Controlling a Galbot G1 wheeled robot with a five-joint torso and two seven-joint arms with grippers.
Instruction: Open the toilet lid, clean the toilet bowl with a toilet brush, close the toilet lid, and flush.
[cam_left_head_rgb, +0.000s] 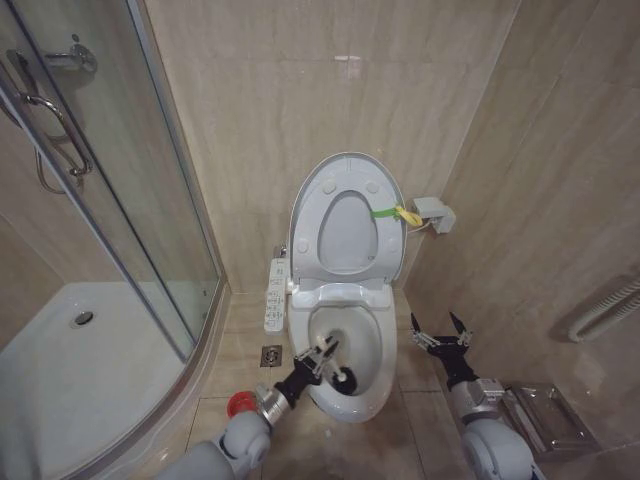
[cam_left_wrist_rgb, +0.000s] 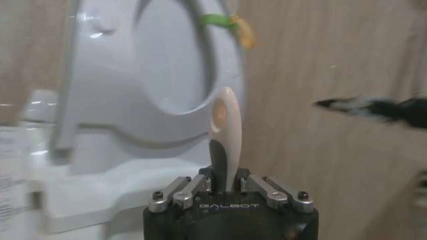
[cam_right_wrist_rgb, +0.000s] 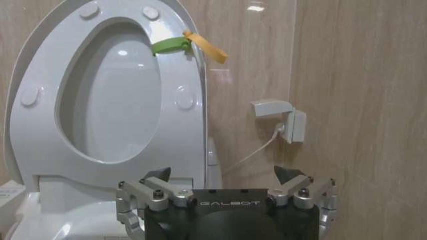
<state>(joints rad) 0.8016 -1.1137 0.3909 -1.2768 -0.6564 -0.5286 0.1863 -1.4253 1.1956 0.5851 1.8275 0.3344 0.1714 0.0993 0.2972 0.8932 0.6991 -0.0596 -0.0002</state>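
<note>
Currently the left gripper (cam_left_head_rgb: 318, 357) is clamped on the toilet brush (cam_left_head_rgb: 340, 376) handle, bristle head inside the toilet bowl (cam_left_head_rgb: 372, 400) at lower centre; the toilet lid (cam_left_head_rgb: 345, 215) stands upright above. A thin handle in a narrow grip may pivot under scrubbing load, and a slip drops the brush into the bowl. The right gripper (cam_left_head_rgb: 440, 338), jaws spread and empty, waits at lower right beside the rim.

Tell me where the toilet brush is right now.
In the head view the toilet brush is held by the left gripper, its black head down inside the toilet bowl, near the bowl's front centre.
</note>
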